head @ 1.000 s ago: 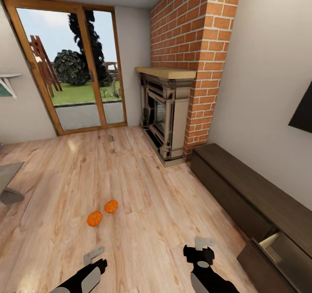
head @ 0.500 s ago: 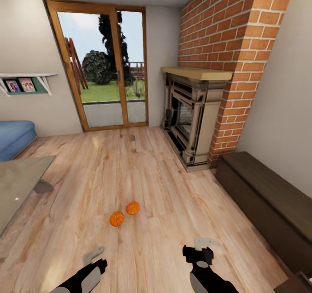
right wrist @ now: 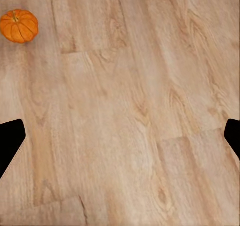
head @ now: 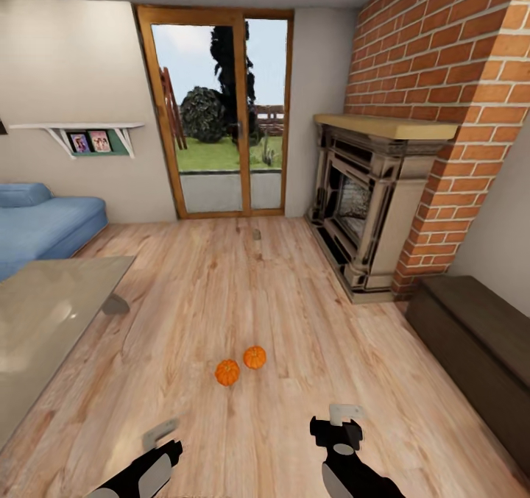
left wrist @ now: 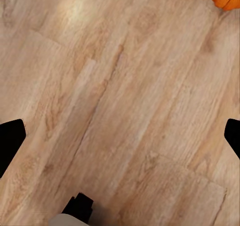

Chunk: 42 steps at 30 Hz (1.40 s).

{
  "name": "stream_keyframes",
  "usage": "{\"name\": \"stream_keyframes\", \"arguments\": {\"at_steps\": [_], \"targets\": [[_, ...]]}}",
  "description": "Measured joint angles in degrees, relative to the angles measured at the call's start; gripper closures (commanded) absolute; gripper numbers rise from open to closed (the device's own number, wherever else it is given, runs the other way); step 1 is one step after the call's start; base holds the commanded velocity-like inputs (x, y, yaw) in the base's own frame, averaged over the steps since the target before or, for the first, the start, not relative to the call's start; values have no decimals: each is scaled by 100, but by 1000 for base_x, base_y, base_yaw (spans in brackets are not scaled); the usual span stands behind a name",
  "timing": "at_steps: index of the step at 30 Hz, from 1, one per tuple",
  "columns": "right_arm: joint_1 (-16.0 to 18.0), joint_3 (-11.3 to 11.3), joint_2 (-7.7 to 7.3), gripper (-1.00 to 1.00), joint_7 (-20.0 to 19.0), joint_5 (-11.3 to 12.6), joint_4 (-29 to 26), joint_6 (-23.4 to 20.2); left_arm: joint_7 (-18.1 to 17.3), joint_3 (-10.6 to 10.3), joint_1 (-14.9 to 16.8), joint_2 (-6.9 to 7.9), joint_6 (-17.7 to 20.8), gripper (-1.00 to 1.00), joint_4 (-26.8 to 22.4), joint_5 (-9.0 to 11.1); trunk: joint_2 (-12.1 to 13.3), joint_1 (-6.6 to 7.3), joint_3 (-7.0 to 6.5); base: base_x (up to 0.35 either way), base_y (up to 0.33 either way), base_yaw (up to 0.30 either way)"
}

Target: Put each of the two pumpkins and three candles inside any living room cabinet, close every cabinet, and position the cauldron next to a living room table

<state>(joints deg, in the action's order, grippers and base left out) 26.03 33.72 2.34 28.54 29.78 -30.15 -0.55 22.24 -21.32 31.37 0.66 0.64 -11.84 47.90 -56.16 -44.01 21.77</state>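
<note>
Orange pumpkins [head: 241, 365] sit side by side, almost touching, on the wood-plank floor [head: 221, 292] just ahead of your arms. Your left gripper [head: 159, 433] and right gripper [head: 346, 413] hang low above bare planks, each with fingers spread wide and holding nothing. The dark-brown cabinet [head: 478, 351] stands along the right wall beside the brick fireplace [head: 368, 211]; a glass table [head: 44, 321] lies left.

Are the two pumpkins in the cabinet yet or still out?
Out. Both pumpkins sit side by side on the wooden floor, away from the cabinet.
</note>
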Motion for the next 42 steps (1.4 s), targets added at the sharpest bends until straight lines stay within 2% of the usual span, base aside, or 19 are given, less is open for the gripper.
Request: {"name": "stream_keyframes", "arguments": {"at_steps": [21,31,42], "targets": [[0,1,0,-100,0,0,1,0,-1,0,-1,0,0,-100,0,-1,0,0,0,3,0,281],[0,2,0,-100,0,0,-2,0,0,0,-1,0,0,-100,0,-1,0,2,0,130,3,278],[-1,-1,-1,-100,-1,2,-3,0,1,1,0,-9,0,-100,1,-2,0,3,0,255,140,44]]}}
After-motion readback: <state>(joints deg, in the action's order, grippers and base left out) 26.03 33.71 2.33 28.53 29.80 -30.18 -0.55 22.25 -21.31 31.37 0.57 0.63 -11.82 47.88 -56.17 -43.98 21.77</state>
